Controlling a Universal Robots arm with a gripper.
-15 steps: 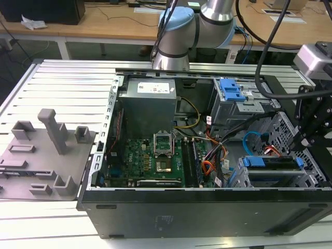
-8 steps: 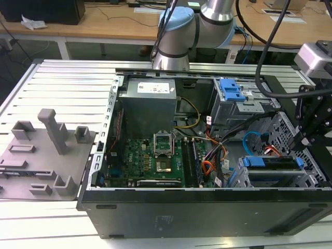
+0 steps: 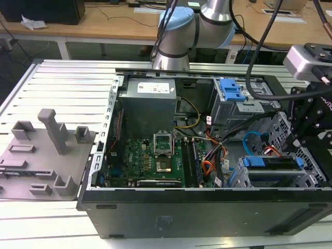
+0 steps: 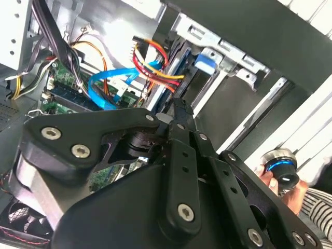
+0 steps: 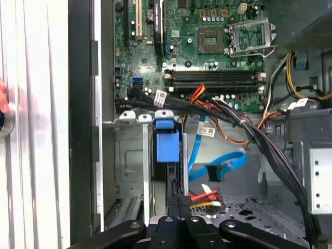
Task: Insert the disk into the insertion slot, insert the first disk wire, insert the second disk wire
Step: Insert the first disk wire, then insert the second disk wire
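The disk (image 3: 272,162) sits in its blue carrier inside the insertion slot (image 3: 275,180), a light-grey cage at the case's corner on the exterior view's right. The carrier's blue tab (image 5: 167,144) (image 4: 205,62) shows face-on in the first wrist view. My gripper (image 3: 293,145) hovers just above that cage. Its fingers (image 5: 180,202) (image 4: 179,106) are pressed together on nothing, near a red, yellow and black wire (image 5: 205,196), the first disk wire, a short way behind the disk. A loose light-blue flat cable (image 5: 218,168) (image 4: 104,85) hangs beside it.
A larger grey bay with a blue latch (image 3: 231,89) stands behind the cage. A thick black cable bundle (image 5: 259,137) crosses above the motherboard (image 3: 155,161). A grey fixture plate (image 3: 41,155) lies outside the case. A person's hand holds a round knob (image 4: 280,171) by the case wall.
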